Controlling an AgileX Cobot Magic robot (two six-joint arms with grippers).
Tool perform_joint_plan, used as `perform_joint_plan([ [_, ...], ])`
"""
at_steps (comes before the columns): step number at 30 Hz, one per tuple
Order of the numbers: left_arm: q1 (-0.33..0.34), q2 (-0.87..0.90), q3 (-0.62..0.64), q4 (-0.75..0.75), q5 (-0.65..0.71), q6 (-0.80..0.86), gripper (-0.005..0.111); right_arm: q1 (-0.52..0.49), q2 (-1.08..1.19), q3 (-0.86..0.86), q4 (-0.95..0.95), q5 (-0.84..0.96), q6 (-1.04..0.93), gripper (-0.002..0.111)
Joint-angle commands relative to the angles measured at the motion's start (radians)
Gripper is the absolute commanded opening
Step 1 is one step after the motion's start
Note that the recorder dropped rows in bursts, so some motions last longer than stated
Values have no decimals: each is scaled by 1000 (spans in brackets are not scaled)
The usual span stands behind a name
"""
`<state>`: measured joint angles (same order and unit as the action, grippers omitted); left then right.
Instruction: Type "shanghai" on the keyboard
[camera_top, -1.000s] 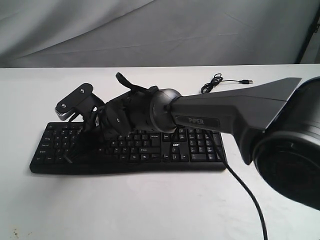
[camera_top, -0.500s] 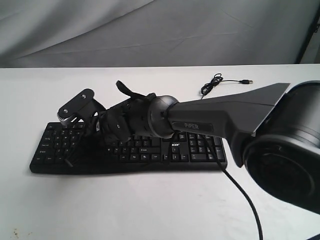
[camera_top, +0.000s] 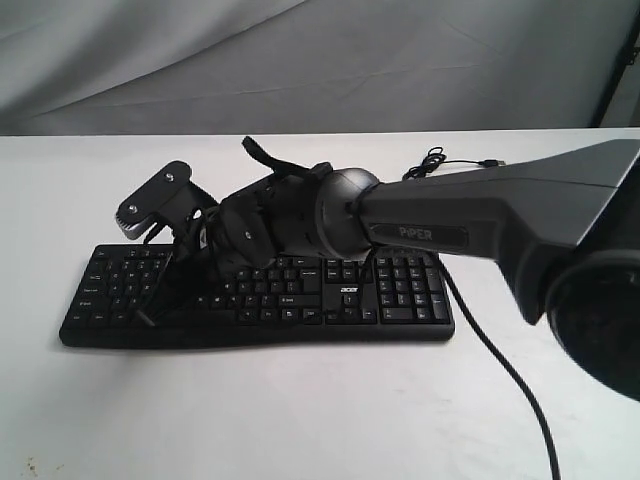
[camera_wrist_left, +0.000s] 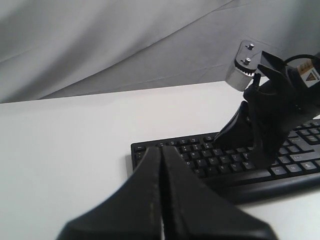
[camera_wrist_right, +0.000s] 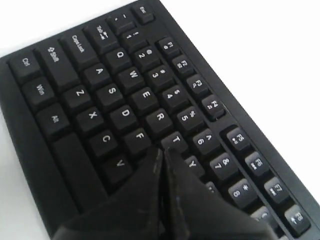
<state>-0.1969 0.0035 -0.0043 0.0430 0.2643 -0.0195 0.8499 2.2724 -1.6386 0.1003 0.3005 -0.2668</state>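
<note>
You have a white worktop (camera_top: 300, 410), with a grey cloth (camera_top: 300, 60) hanging behind it. The keyboard (camera_top: 395, 295) lies under your right tool (camera_wrist_right: 161, 152), which is pressed together just beside the T key (camera_wrist_right: 175, 140). The left tool (camera_wrist_left: 161, 150), also pressed together, points at the keyboard's end. The arm (camera_top: 500, 215) reads "PIPER" and the keyboard "acer".

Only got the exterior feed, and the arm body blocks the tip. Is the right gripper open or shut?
Observer: Shut. The right wrist view shows the right gripper closed to a single tip.
Operator: Over which key?
Observer: The tip sits between the F key and the T key, hiding the G spot. I can't tell if it touches.
Operator: Left gripper? Not in my feed.
Observer: The left gripper is also shut, pointing toward the left end of the keyboard.
</note>
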Motion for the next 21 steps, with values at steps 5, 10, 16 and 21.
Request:
perform_joint_plan([
  [5,-5,-3,4,1,-5,-3,0,-12,-20,20,-3,-16,-6,0],
  [10,-5,-3,4,1,-5,-3,0,-12,-11,20,-3,-11,-6,0],
  [16,-5,-3,4,1,-5,-3,0,-12,24,20,4,-14,-6,0],
  [21,-5,-3,4,1,-5,-3,0,-12,33,20,4,-7,-9,0],
])
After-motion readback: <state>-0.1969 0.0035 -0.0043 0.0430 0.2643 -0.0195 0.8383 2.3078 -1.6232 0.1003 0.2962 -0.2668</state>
